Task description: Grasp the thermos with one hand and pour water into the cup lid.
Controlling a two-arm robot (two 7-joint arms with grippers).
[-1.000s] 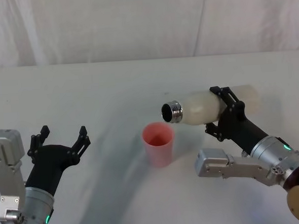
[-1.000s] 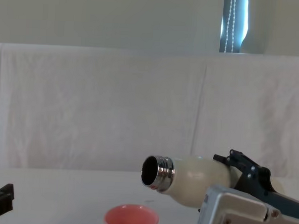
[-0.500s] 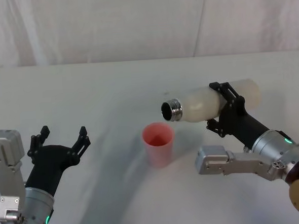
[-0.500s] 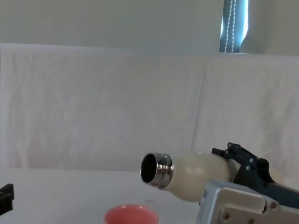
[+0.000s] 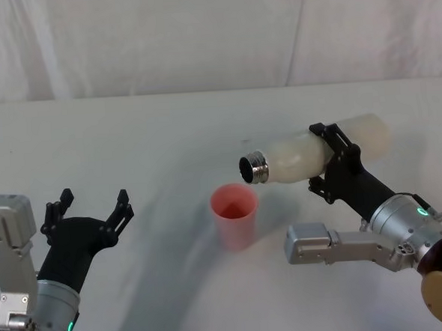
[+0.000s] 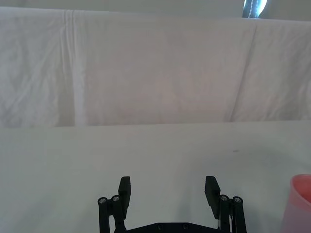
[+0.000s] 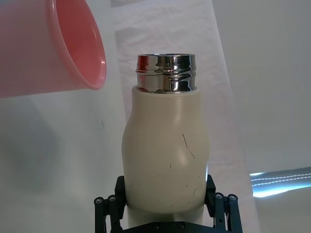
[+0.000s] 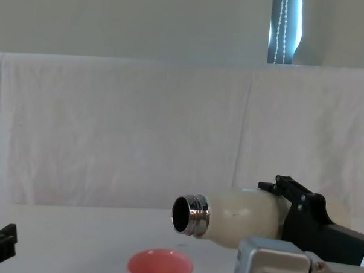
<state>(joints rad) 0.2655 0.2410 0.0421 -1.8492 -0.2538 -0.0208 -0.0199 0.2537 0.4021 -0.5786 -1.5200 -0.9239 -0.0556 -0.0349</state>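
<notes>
White cloth drapes the wall across the top of the head view and a plain pale tabletop (image 5: 152,140) fills the rest, with a bright strip of window showing at the upper right of the chest view; nothing carries writing I can read. Right of centre, the right gripper (image 5: 333,158) has its jaws pinching the cream thermos (image 5: 310,156), held almost level off the tabletop with its steel neck pointing at the pink cup lid standing upright just below and beside it. The left gripper (image 5: 88,207) waits at lower left, jaws spread.
</notes>
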